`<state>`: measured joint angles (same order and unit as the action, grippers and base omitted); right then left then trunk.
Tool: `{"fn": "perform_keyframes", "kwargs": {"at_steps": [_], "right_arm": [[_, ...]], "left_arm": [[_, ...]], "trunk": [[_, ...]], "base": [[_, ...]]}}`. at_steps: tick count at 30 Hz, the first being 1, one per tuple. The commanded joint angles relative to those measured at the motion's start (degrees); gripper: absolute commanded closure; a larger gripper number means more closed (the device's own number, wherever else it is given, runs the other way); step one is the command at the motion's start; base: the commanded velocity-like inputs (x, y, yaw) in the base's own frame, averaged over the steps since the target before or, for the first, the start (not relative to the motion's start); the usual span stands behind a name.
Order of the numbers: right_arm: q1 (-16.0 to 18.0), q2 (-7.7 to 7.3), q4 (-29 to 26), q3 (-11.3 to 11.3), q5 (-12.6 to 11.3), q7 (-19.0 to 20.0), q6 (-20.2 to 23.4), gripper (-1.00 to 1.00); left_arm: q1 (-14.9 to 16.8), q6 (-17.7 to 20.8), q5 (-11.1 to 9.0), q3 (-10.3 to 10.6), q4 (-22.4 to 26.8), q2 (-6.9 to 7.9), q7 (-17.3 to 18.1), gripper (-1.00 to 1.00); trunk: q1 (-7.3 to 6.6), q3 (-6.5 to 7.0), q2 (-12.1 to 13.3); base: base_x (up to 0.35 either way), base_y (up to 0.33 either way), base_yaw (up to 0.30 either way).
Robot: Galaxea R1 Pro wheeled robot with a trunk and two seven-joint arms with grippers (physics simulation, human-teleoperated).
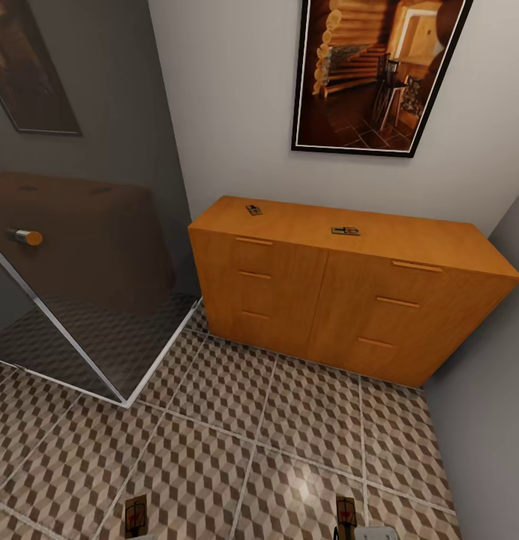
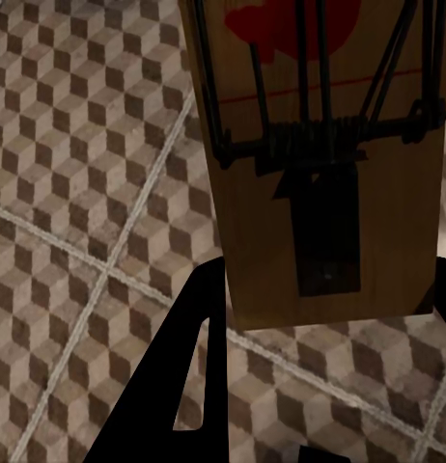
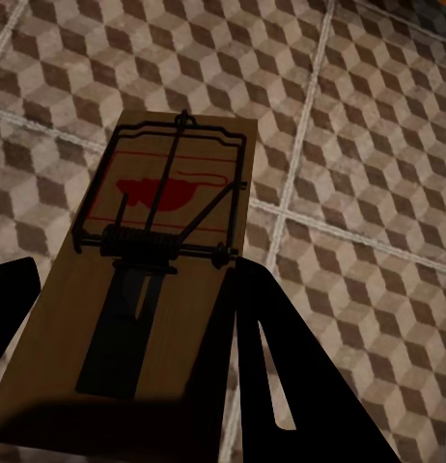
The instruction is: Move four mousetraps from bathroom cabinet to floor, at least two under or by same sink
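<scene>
So, head view first: orange-brown cabinet (image 1: pixel 342 289) stands vs. the pale wall w/ two mousetraps lying flat on its top, one near the left end (image 1: pixel 253 210), one nearer the middle (image 1: pixel 346 231), well apart. Framed picture (image 1: pixel 376 71) hangs above; glass shower screen (image 1: pixel 79 277) w/ a small knob is at left. Cube-pattern bathroom floor (image 1: pixel 274 442) runs in front. At the bottom edge two more traps show, one lower left (image 1: pixel 136 516), one lower right (image 1: pixel 345 517), each over the tiles. Left wrist view: left gripper (image 2: pixel 324 386) has its jaws closed on a tan trap (image 2: pixel 324 164), dark fingers (image 2: pixel 175 386) either side of the board's end, red spot & wire frame facing the cam, floor tiles beyond. Right wrist view: right gripper (image 3: pixel 126 386) likewise has jaws clamped on a trap (image 3: pixel 155 260), board angled out over the tiles, spring & red spot plain to see, dark finger (image 3: pixel 281 367) vs. its edge.
</scene>
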<state>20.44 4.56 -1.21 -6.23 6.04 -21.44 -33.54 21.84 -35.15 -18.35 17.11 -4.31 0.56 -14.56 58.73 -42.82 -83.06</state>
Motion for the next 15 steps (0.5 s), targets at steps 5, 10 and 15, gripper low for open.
{"fn": "perform_keyframes", "kwargs": {"at_steps": [5, 10, 15], "right_arm": [[0.0, 0.01, 0.1, -0.2, 0.4, -0.3, 0.0, 1.0], [0.0, 0.01, 0.1, -0.2, 0.4, -0.3, 0.0, 1.0], [0.0, 0.01, 0.1, -0.2, 0.4, -0.3, 0.0, 1.0]], "left_arm": [[0.1, -0.2, 0.0, 0.5, -0.2, -0.03, -0.5, 1.0], [0.1, -0.2, 0.0, 0.5, -0.2, -0.03, -0.5, 1.0], [0.0, -0.2, 0.0, 0.5, -0.2, -0.03, -0.5, 1.0]], "trunk": [[0.0, -0.04, 0.0], [0.0, -0.04, 0.0], [0.0, -0.04, 0.0]], "base": [[0.0, 0.0, 0.0], [0.0, 0.0, 0.0], [0.0, 0.0, 0.0]]}}
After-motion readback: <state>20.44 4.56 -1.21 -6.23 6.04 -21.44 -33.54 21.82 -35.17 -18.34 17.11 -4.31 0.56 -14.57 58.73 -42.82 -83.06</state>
